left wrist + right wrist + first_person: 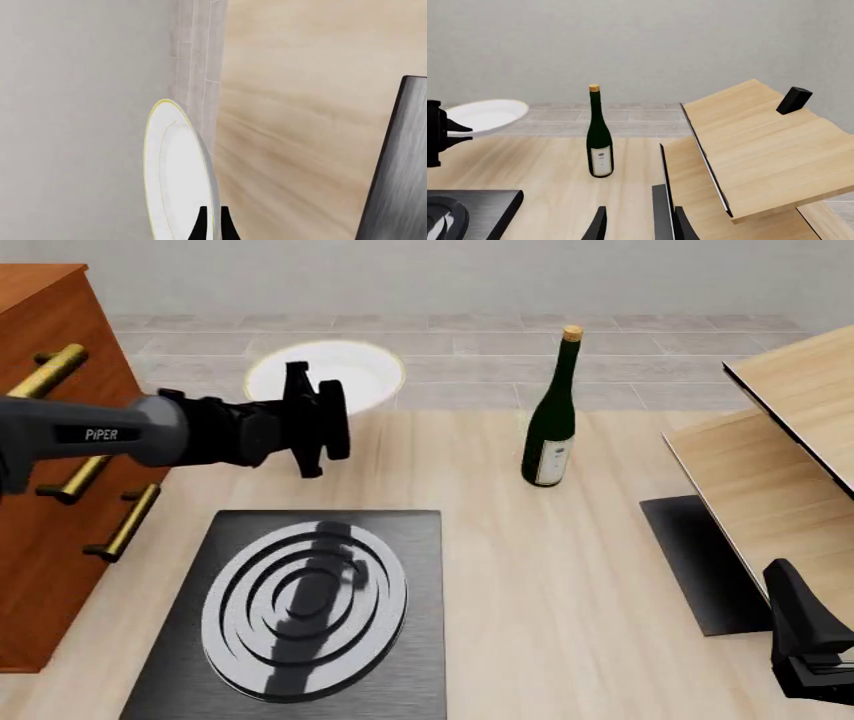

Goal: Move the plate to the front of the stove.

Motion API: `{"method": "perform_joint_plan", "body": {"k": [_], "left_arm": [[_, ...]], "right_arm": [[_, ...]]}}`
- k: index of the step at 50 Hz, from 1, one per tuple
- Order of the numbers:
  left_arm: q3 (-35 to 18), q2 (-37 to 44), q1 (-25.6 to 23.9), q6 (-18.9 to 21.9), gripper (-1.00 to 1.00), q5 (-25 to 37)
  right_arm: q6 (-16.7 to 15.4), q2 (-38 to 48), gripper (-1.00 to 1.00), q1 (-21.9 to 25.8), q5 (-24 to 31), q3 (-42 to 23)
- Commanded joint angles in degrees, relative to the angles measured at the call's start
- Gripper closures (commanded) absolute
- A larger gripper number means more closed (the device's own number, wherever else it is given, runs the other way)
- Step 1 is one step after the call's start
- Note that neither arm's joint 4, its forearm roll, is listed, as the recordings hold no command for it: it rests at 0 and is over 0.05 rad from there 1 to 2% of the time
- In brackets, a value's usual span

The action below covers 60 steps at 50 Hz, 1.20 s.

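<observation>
The plate [350, 368] is white with a thin gold rim and is held up in the air beyond the far edge of the stove [310, 612], over the table's back left. My left gripper [328, 408] is shut on the plate's near rim. The left wrist view shows the plate [175, 175] edge-on with the dark fingertips [201, 225] on either side of its rim, and the stove [397, 175] off to one side. From the right wrist view, the plate [488, 115] hangs level above the table. My right gripper [809, 642] is low at the front right, open, nothing between its fingers [596, 225].
A dark green wine bottle [550, 415] stands upright in the middle back. A wooden cabinet with brass handles [54, 490] lines the left side. Tilted wooden shelf boards [787, 430] fill the right, with a plain black mat [694, 560] beneath them.
</observation>
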Motion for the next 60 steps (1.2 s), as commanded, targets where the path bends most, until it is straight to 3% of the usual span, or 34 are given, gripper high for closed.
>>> {"method": "perform_joint_plan", "body": {"k": [1,60], "left_arm": [[-2.3,2.6,0.0,-0.4,1.00,-0.2],[-7.1,11.5,0.4,-1.8,1.00,-0.6]], "right_arm": [[0.0,0.0,-1.00,0.0,0.0,0.0],[0.0,0.0,-1.00,0.0,0.0,0.0]]}}
